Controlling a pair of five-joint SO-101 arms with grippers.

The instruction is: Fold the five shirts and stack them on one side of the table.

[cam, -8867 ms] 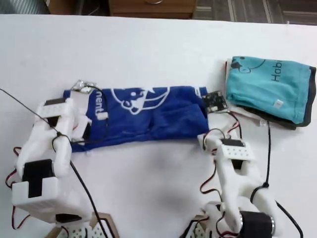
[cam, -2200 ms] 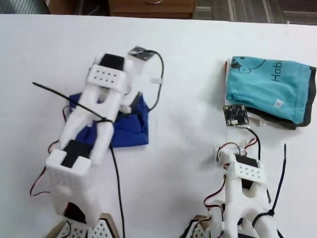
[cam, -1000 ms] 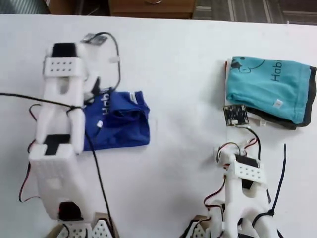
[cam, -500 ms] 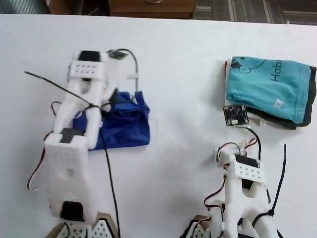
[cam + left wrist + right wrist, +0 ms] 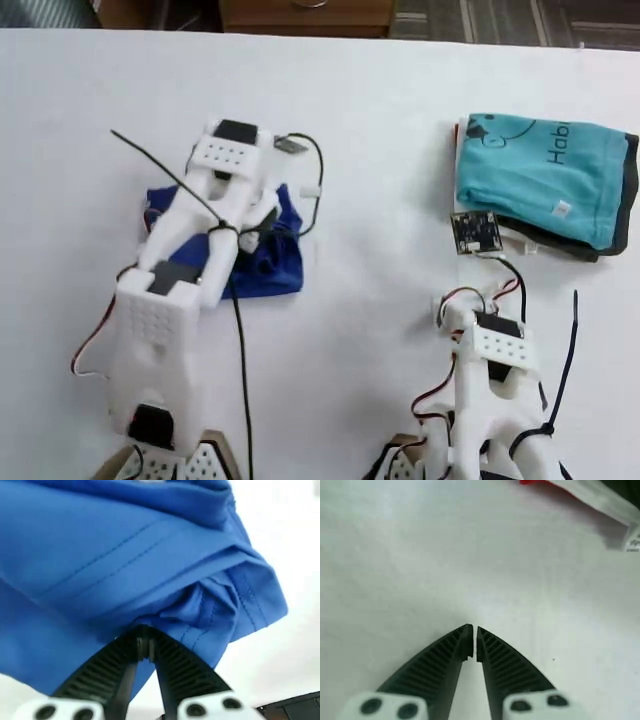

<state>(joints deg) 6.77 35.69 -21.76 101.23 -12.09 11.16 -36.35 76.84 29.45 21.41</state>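
Blue shirt (image 5: 272,268), bunched and creased, is pinched in the left gripper (image 5: 148,639); right gripper (image 5: 474,632) sits closed.

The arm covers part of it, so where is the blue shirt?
In the high view, the blue shirt lies bunched on the left side under the left arm, whose pincer pinches its fabric; the folded stack sits to its right.

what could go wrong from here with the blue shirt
1. The left gripper is shut on just a bunched bit of the blue shirt. Lifting from there may let the fold fall open.
2. The stack lies on the far side, so the carry is long and the shirt may drag or slip.
3. The right gripper sits shut beside the stack and could block the placing.
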